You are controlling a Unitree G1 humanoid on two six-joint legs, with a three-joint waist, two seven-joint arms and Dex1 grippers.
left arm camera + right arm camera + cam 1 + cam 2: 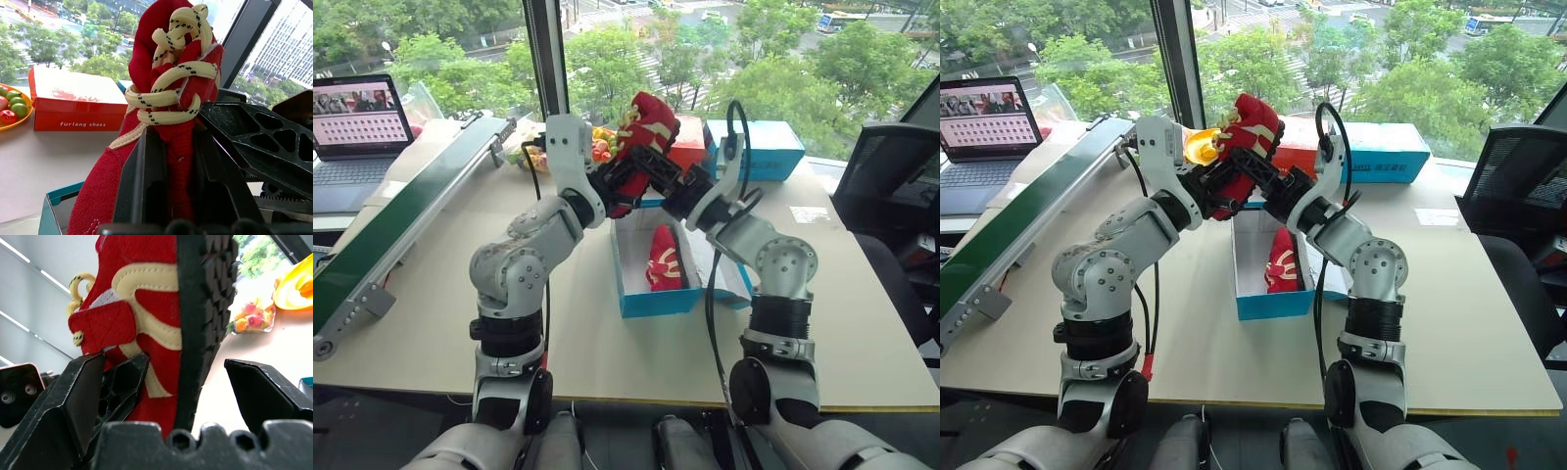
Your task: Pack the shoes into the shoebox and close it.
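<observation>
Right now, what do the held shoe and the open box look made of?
Shoe: red quilted fabric, cream woven laces, black treaded sole, likely rubber. Box: looks like cardboard, thin flat walls, blue outside, white inside, matte.

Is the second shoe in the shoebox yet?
Out. The left claw holds the second shoe above the open shoebox; the other shoe lies inside.

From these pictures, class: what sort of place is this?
Probably an upper-floor office or lab: a big window over treetops and streets, a laptop on the table, and an office chair beside it.
</observation>
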